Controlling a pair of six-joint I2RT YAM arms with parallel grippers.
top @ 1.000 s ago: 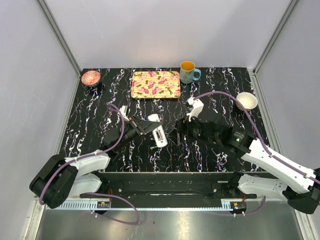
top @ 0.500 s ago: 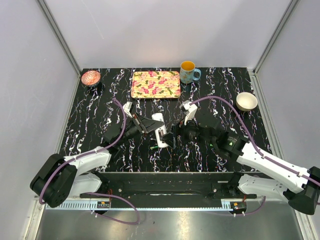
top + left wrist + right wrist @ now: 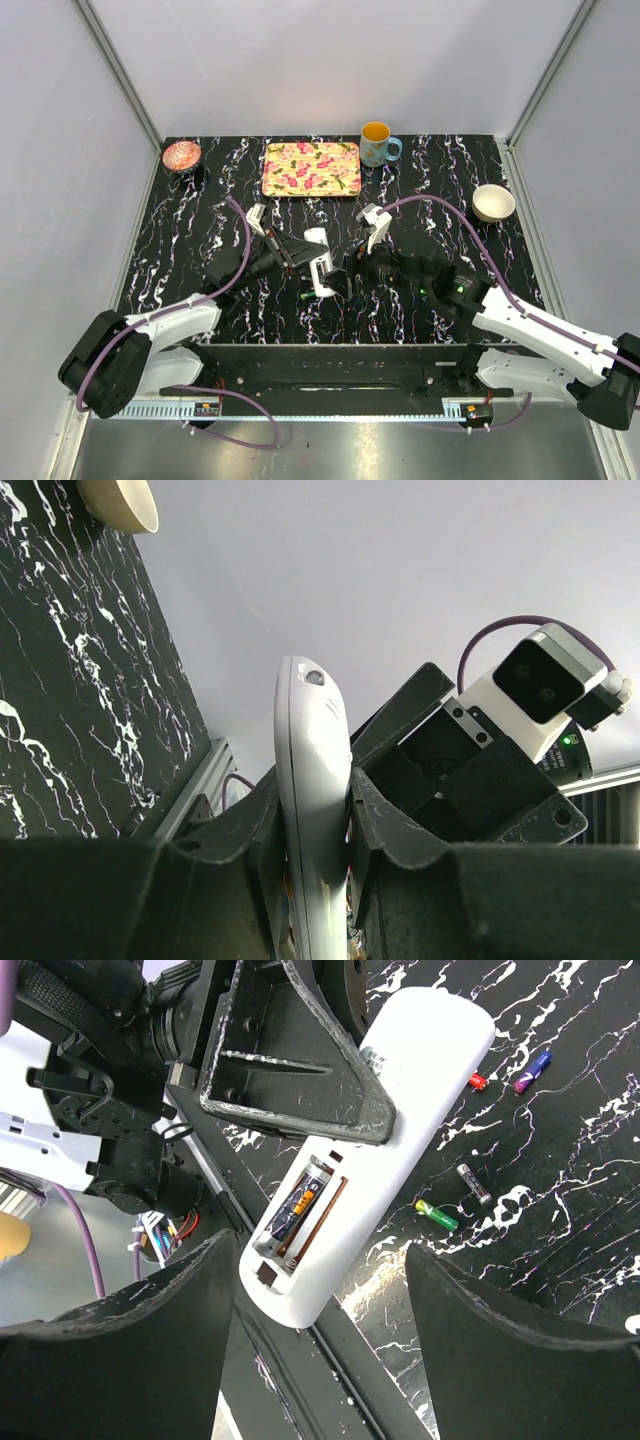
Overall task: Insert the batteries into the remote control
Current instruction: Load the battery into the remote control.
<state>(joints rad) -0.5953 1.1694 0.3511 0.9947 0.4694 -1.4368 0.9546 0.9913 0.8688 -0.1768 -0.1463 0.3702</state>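
My left gripper [image 3: 303,254] is shut on the white remote control [image 3: 319,262] and holds it off the table, back side up. In the left wrist view the remote [image 3: 311,780] shows edge-on between the two fingers. Its battery bay [image 3: 300,1210] is uncovered, with one battery [image 3: 297,1206] lying in the left slot; the slot beside it is bare. My right gripper [image 3: 330,1360] hangs open just over the remote's bay end, holding nothing. A greenish battery [image 3: 437,1216], a small reddish one [image 3: 477,1081], a dark one [image 3: 474,1183] and a purple one [image 3: 532,1071] lie loose on the table.
A flowered tray [image 3: 311,168] and an orange-filled mug [image 3: 377,145] stand at the back. A white bowl [image 3: 493,202] sits at the right and a pink bowl [image 3: 181,155] in the back left corner. The table's front rail [image 3: 345,1350] runs under the remote's end.
My right gripper has moved left, up to the remote's near end. The left gripper has shifted the remote slightly to the right and stays shut on it.
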